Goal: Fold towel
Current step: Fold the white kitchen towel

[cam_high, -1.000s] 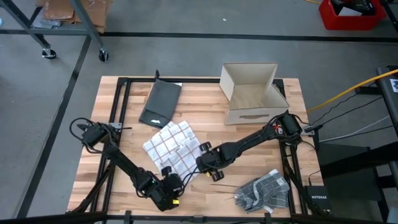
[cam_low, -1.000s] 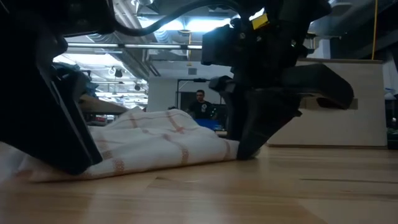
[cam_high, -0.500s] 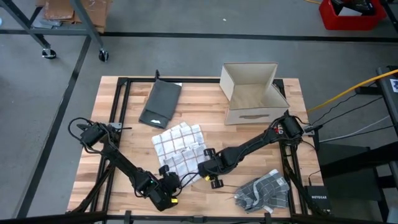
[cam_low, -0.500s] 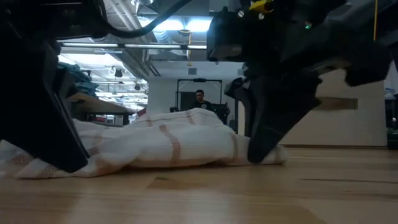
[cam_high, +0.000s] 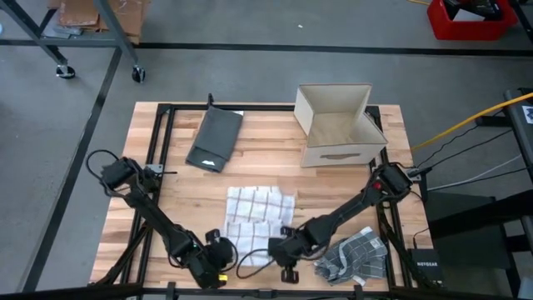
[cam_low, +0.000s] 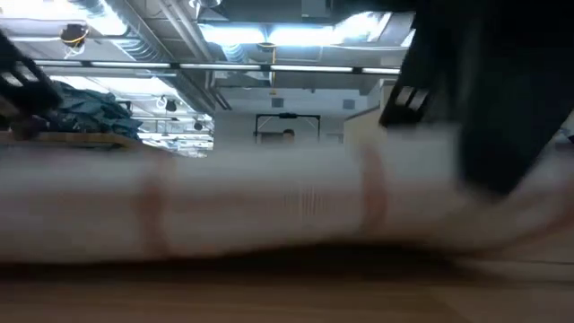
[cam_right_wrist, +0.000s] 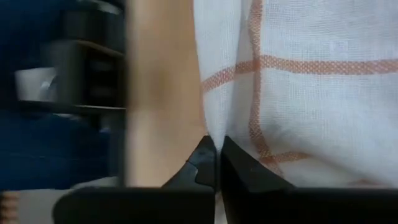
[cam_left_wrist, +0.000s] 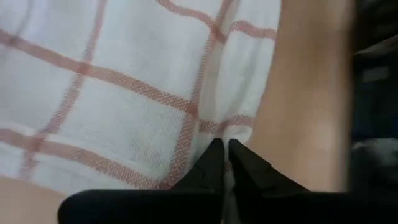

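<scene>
The white towel (cam_high: 260,215) with red checks lies spread on the wooden table, near its front edge. In the low view the towel (cam_low: 269,197) fills the picture from side to side. My left gripper (cam_high: 221,247) is shut at the towel's near left corner. My right gripper (cam_high: 283,243) is shut at its near right corner. Both arms reach in low from the table's sides. My left gripper pinches the towel's near left corner (cam_left_wrist: 234,129) between its two shut fingers (cam_left_wrist: 211,163). One layer or several, I cannot tell. The cloth spreads flat away from the fingers. My right gripper pinches the towel's near edge at the right corner (cam_right_wrist: 214,127) between its two shut fingers (cam_right_wrist: 231,163). The cloth runs on from them with a small crease, and the far part lies on the table.
A dark grey folded cloth (cam_high: 215,138) lies at the far left. An open cardboard box (cam_high: 337,125) stands at the far right. A grey checked cloth (cam_high: 354,255) lies crumpled at the near right, close to my right arm.
Both grippers have shut on the towel's near corners and gone toward the table's near edge, the right one farther. The towel has slid with them toward the near edge, and has been spread from a rumpled, slanted heap into a flatter, squarer sheet.
</scene>
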